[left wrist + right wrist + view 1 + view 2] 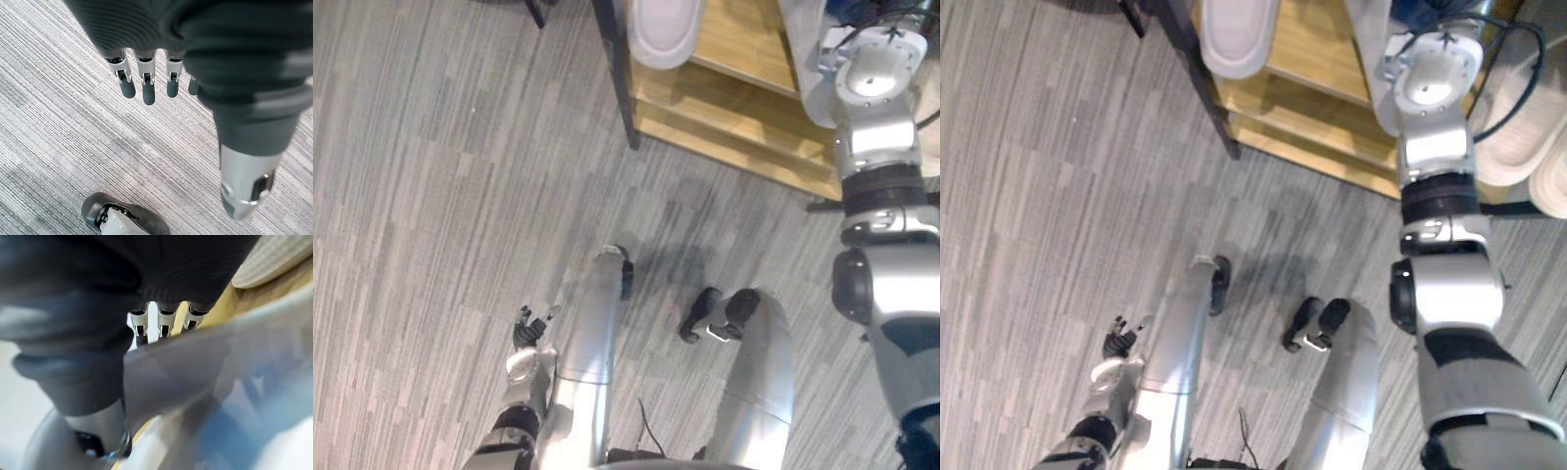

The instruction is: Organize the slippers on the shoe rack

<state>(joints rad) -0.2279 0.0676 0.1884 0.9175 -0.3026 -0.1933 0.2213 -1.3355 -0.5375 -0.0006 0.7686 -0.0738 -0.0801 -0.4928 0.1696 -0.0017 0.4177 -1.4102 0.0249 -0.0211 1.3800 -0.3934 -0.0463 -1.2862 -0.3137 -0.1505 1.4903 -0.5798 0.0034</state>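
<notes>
Carpet in grey streaks covers the floor [431, 196] in the left eye view. At the top stands a wooden shoe rack [734, 108] with a black post, and a pale, smooth, round-ended slipper [658, 29] lies on its upper shelf. The left robot hand [532, 331] hangs low over the floor, well apart from the rack.

The right eye view adds two beige slippers [1526, 117], side by side at the rack's right end.

In the left wrist view, the left robot hand's fingers [147, 90] are straight and slack, holding nothing above the carpet.

In the right wrist view, the right robot hand [161, 318] is up against the wooden shelf, near a ribbed beige slipper [274, 259]. A blurred grey-blue shape [195, 372] hides its fingertips, so its grip cannot be told.
</notes>
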